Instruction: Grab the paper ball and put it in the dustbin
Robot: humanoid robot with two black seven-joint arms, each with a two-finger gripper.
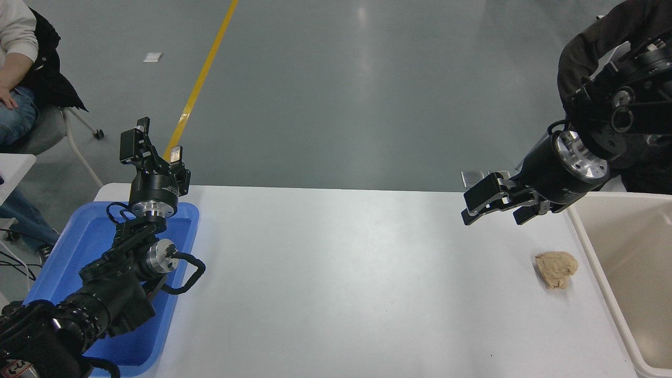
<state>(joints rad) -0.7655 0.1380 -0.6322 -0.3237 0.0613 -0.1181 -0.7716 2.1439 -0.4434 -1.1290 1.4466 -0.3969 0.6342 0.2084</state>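
Observation:
The paper ball (pixel 556 268), a wrinkled tan wad, lies on the white table (pixel 341 283) near its right side, just left of the dustbin (pixel 588 247), a large cream tub at the right edge. My right gripper (pixel 491 210) is open and empty, hanging above the table to the upper left of the ball, apart from it. My left gripper (pixel 157 144) is parked at the lower left above the blue tray, open and empty, pointing forward.
A shallow blue tray (pixel 178 273) sits at the table's left end under the left arm. A seated person (pixel 18 68) is at the far left. Another person in dark clothing (pixel 593 47) stands behind my right arm.

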